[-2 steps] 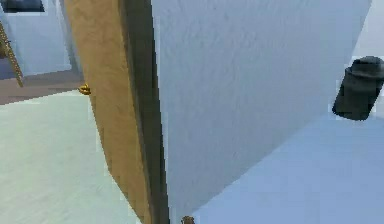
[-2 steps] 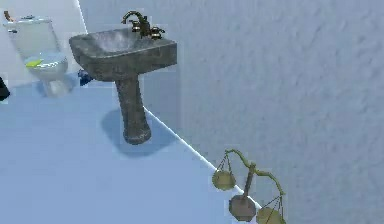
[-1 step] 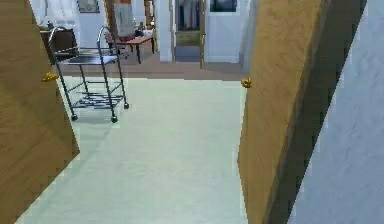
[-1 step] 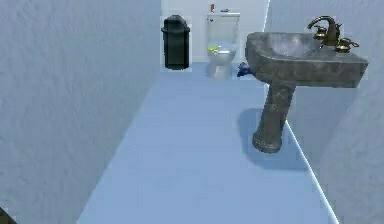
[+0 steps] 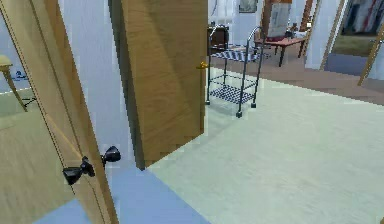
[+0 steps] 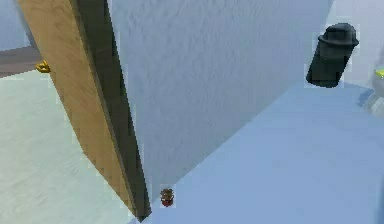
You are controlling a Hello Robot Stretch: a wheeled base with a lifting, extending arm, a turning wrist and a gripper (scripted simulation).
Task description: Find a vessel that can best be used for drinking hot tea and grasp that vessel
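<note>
Wooden door [image 5: 165, 70] stands ajar, wire cart [image 5: 234, 75] beyond it — a dark bin [image 6: 331, 55], perhaps a trash can.

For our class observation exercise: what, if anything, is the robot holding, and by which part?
It cannot be told. The views take in a wooden door, a wire cart and a dark bin.

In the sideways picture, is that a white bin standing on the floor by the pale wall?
Not quite: the bin is black, not white. The arm side view shows it standing on the floor by the pale wall, as you said.
</note>
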